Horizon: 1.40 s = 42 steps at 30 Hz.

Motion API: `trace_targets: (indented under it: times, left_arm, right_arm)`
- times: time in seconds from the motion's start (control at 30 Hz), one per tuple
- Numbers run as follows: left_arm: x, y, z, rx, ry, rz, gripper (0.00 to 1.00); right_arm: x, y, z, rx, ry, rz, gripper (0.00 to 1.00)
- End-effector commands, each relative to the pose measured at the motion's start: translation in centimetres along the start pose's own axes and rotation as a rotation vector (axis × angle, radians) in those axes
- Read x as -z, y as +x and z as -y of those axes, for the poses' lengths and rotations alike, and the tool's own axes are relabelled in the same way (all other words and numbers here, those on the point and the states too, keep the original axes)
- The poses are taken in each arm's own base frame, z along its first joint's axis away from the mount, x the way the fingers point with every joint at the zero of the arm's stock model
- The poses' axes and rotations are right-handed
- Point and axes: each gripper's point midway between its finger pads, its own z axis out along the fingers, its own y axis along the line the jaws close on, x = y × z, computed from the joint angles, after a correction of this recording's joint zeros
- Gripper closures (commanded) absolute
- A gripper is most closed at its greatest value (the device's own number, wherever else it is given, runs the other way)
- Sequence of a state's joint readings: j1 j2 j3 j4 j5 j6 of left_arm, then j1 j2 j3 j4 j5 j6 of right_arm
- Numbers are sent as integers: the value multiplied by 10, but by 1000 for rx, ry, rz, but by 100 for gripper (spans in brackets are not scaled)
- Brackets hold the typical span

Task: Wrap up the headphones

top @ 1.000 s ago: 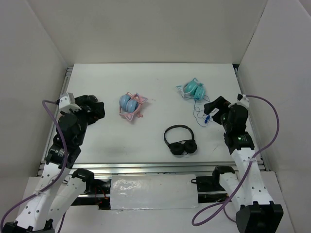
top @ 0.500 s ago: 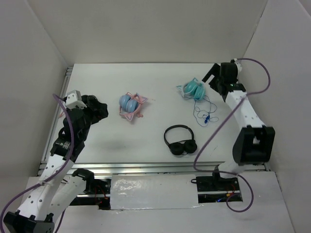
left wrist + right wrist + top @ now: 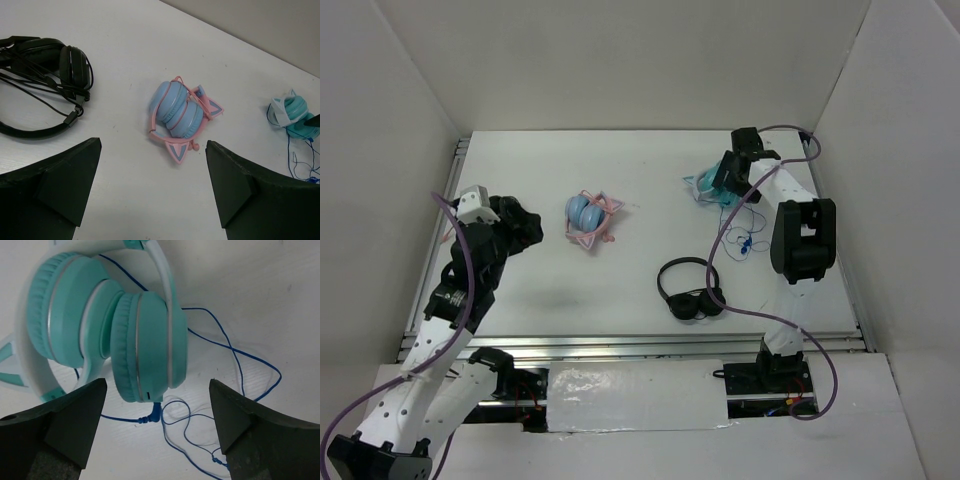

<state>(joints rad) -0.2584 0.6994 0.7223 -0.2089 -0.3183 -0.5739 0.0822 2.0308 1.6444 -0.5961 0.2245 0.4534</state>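
- Teal headphones lie at the upper right of the table in the top view, and their thin blue cable trails toward the lower right in loose loops to a small blue plug.
- The right gripper hangs directly over the teal cups, with its arm stretched toward the far right corner. From this view I cannot tell how its jaws stand.
- The left gripper sits at the left of the frame, well apart from the teal pair.
- A pink-and-blue pair lies left of centre, and black headphones lie at the lower centre.
- In the left wrist view, the left gripper's dark fingers fill the two bottom corners. They are spread wide with nothing between them but bare table.
- The pink-and-blue pair is in the middle of that frame and the black headphones are at the upper left. The teal headphones are small at the right edge, with the cable dropping below them.
- In the right wrist view, the right gripper's fingers are spread to the two bottom corners and hold nothing.
- The teal headphones fill the upper left and centre of that frame, with the cups folded against each other under the pale band, just above the gap between the fingers. Whether the fingers touch them I cannot tell.
- The cable leaves an angled connector at the bottom of the cups and curls in loops across the right and lower middle of the frame.
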Motion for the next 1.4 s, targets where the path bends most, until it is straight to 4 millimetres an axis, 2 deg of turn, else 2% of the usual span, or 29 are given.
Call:
trace_targets:
  times: [0.0, 0.1, 0.23, 0.47, 0.53, 0.57, 0.7, 0.73, 0.77, 0.83, 0.87, 0.9, 0.93, 0.97, 1.0, 1.03, 1.07, 1.1, 1.17, 1.2, 1.23, 1.27, 1.3, 1.33, 1.37]
  left_arm:
    - [0, -22, 9, -7, 21, 62, 1]
    - [-2, -21, 10, -15, 27, 62, 1]
    - [-3, -20, 9, -16, 21, 56, 1]
    - [-3, -21, 13, 4, 39, 60, 1]
    - [-2, -22, 16, 4, 54, 60, 1]
    - [-1, -21, 18, 4, 67, 55, 1]
    - [-1, -19, 21, -6, 82, 41, 1]
    - [-2, -18, 22, -10, 86, 38, 1]
    - [-3, -18, 23, -16, 94, 35, 1]
    - [-5, -11, 34, -39, 157, 1, 1]
    - [-6, -11, 41, -69, 196, 0, 1]
    - [-7, -7, 48, -84, 238, -20, 1]
    - [-10, 2, 60, -93, 298, -70, 1]
    - [-11, 5, 66, -87, 326, -90, 1]
    - [-13, 5, 74, -82, 360, -93, 1]
    - [-16, 14, 85, -68, 414, -144, 1]
    - [-17, 17, 92, -55, 444, -161, 1]
    - [-22, 21, 105, -48, 503, -188, 1]
    - [-23, 30, 120, -37, 565, -236, 1]
    - [-23, 27, 131, -38, 606, -235, 1]
    - [-22, 41, 141, -30, 661, -295, 1]
    - [-21, 44, 149, -27, 700, -311, 1]
    - [-18, 46, 156, -28, 743, -321, 1]
    - [-12, 51, 171, -27, 826, -340, 1]
    - [-11, 54, 176, -30, 850, -349, 1]
  right_arm:
    - [6, -13, 5, 12, 29, 27, 12]
    - [3, -8, 10, 20, 33, 33, 15]
    - [-7, -14, 11, 29, 24, 40, 16]
    - [-24, -13, 5, 69, 25, 29, 16]
    - [-24, -15, 3, 80, 17, 37, 22]
    - [-22, -15, 2, 82, 12, 40, 35]
    - [-14, -22, -5, 93, -28, 88, 68]
    - [-11, -22, -8, 116, -45, 96, 72]
    - [1, -30, -10, 117, -57, 129, 73]
    - [10, -27, -17, 162, -71, 164, 77]
    - [23, -26, -17, 173, -84, 186, 78]
    - [33, -34, -25, 173, -117, 238, 78]
    - [42, -30, -33, 204, -148, 263, 80]
    - [68, -41, -41, 194, -205, 330, 80]
    - [71, -34, -44, 197, -240, 361, 82]
    - [95, -36, -52, 198, -299, 408, 84]
    - [104, -33, -57, 198, -338, 428, 85]
    - [121, -23, -68, 224, -421, 459, 86]
    - [130, -4, -77, 267, -502, 497, 87]
    - [138, 1, -82, 300, -528, 523, 87]
    - [160, 6, -91, 332, -580, 563, 87]
    - [161, 18, -93, 374, -607, 587, 87]
    - [169, 21, -96, 394, -626, 617, 87]
    - [181, 37, -103, 434, -681, 625, 87]
    - [188, 40, -106, 445, -699, 644, 87]
